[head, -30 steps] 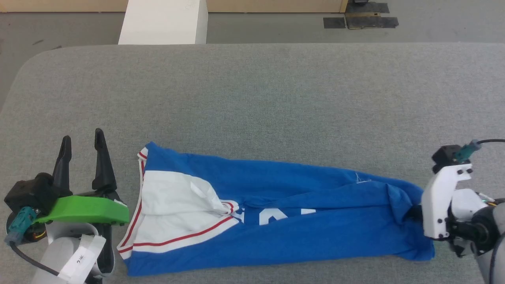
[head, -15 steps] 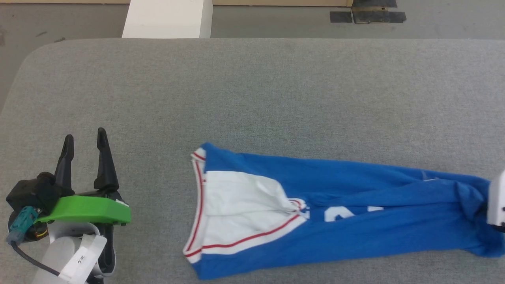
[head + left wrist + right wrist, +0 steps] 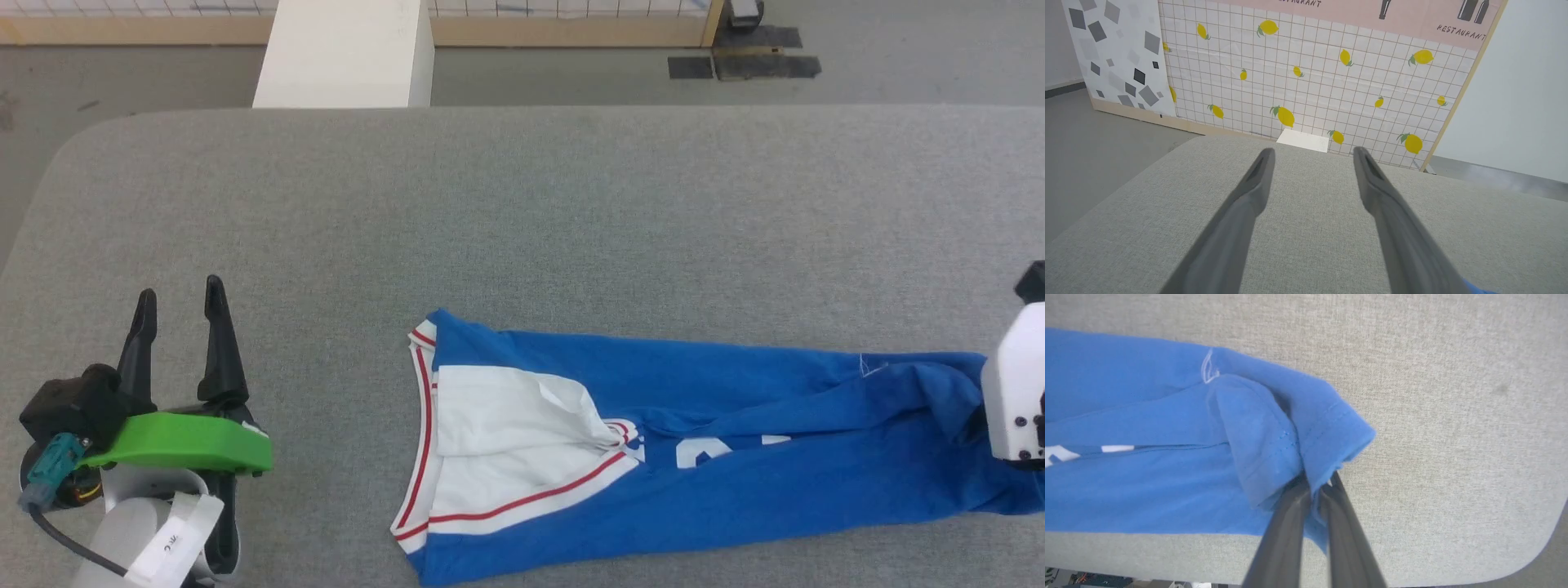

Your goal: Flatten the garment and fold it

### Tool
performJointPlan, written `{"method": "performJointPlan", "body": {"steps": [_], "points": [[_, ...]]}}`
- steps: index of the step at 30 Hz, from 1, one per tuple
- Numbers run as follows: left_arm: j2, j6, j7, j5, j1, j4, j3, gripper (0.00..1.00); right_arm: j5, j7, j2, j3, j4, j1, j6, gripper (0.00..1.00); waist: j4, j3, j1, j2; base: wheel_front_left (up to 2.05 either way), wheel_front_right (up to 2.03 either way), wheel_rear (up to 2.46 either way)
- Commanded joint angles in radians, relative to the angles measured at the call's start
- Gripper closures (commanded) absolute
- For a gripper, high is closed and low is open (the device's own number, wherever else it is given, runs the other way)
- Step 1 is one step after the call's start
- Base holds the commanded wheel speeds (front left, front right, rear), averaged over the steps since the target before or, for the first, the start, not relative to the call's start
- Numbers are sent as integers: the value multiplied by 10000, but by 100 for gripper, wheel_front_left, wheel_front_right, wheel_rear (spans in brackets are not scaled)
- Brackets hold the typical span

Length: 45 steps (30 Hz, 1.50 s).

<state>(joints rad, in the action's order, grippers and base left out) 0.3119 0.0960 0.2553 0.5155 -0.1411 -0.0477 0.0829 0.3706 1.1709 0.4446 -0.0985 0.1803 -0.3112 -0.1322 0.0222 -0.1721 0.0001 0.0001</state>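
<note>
The blue jersey T-shirt (image 3: 735, 482) lay drawn out in a long, narrow band across the near part of the grey fabric-covered table (image 3: 522, 204). Its white sleeve (image 3: 498, 408), trimmed in red, pointed toward the robot's left. The right gripper (image 3: 1314, 494) was clamped on a bunched blue edge at the opposite end. The left gripper (image 3: 180, 287) stood well apart from the shirt, fingers spread wide and holding nothing.

table (image 3: 522, 204): grey fabric, rounded corners | floor (image 3: 571, 69): grey | wall panel (image 3: 1310, 102): white grid with lemons | white box (image 3: 343, 57) behind table
</note>
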Motion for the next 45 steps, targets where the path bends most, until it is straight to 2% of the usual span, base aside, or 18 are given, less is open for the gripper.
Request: {"method": "performJointPlan", "body": {"steps": [1, 9, 17, 25, 36, 45], "points": [[46, -18, -41, -111, 198, -7, 15, 0, 160, 301, 88, 201, -333, 134, 15, 100, -52, 157, -1, -1, 0, 0, 0], [55, 19, -97, -60, 314, 27, 77, 0, 1254, 1423, 142, 1341, -2428, 305, 15, 100, -66, 412, -1, -1, 0, 0, 0], [81, 81, -103, -4, 425, 75, 70, 0, 2141, 1460, -651, 2906, -2974, -229, 15, 100, -134, 575, -1, -1, 0, 0, 0], [41, 74, -90, 40, 398, 135, 143, 0, 2719, 649, -1819, 4693, -2230, -1360, 15, 100, 3, 428, -1, -1, 0, 0, 0], [-22, 65, -45, 55, 260, 197, 177, 0, 3237, -858, -3339, 6708, -345, -3094, 15, 100, 323, -75, -1, -1, 0, 0, 0], [-264, -55, -2, 25, -106, 178, 383, 0, 3515, -2462, -3895, 7982, 1536, -4034, 15, 100, 777, -746, -1, -1, 0, 0, 0]]}}
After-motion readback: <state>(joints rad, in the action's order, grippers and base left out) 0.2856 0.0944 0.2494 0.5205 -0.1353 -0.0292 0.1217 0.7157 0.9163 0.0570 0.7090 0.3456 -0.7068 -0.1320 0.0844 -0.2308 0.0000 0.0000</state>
